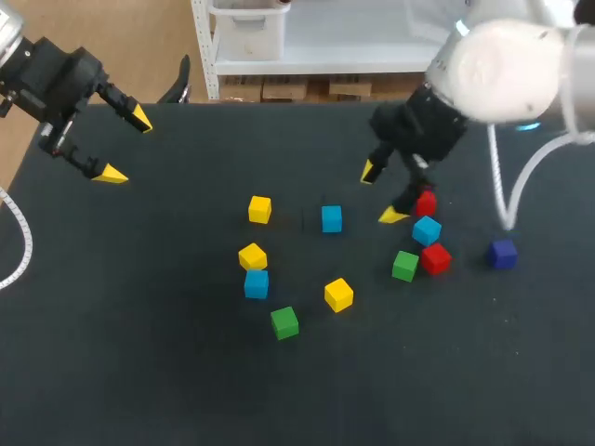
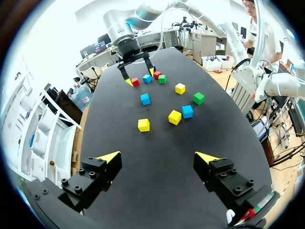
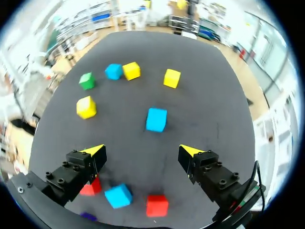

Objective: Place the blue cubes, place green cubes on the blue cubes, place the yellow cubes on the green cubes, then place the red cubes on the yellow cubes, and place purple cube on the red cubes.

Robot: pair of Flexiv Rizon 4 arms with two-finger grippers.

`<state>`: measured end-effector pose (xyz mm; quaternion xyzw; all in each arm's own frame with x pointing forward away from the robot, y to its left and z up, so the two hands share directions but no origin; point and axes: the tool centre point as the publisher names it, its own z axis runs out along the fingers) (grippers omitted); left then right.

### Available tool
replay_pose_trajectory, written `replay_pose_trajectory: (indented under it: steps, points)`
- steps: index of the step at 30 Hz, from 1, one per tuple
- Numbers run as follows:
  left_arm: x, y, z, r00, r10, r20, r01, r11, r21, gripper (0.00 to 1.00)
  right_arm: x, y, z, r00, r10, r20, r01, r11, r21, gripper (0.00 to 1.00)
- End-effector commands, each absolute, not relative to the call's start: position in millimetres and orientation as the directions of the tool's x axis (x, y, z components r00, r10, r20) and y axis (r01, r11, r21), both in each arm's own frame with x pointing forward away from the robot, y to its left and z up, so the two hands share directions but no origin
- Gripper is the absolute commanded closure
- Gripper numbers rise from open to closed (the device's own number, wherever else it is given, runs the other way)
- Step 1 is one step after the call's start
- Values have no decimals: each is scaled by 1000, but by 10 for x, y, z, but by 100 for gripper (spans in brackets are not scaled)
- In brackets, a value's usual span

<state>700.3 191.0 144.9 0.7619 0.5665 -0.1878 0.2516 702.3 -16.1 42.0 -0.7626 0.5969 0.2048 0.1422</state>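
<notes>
My right gripper (image 1: pixel 381 193) stands open and empty over the table's middle right, just left of a red cube (image 1: pixel 426 202). A light blue cube (image 3: pixel 156 119) lies ahead of the right gripper (image 3: pixel 142 150). Beneath it sit another blue cube (image 3: pixel 118 195) and two red cubes (image 3: pixel 157 205). A blue cube (image 1: pixel 427 229), a red cube (image 1: pixel 435 258) and a green cube (image 1: pixel 404 266) cluster together, with a purple cube (image 1: pixel 503 253) to their right. Three yellow cubes (image 1: pixel 259 209), a blue cube (image 1: pixel 257 283) and a green cube (image 1: pixel 284 322) are scattered mid-table. My left gripper (image 1: pixel 125 146) hangs open at the far left.
The black table (image 1: pixel 139 353) carries only the loose cubes, none stacked. In the left wrist view my left gripper (image 2: pixel 158 157) is well short of the nearest yellow cube (image 2: pixel 143 125), and my right gripper (image 2: pixel 138 67) shows at the far end.
</notes>
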Motion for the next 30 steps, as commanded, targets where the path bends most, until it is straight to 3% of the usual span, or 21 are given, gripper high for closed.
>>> replay_pose_trajectory:
  steps: [1,18,30]
  points:
    - [7001,1914,1446,290,768,-570,957,-232,173,0,7012,-344,554,317,-808,-496,-932,-362,-6,0]
    - [7001,1914,1446,290,768,-570,957,-232,173,0,6800,-1002,487,555,-743,-374,-807,-590,-25,0]
    - [7001,1914,1446,290,768,-570,957,-232,173,0,6760,-1081,156,616,-685,-388,-756,-653,-49,0]
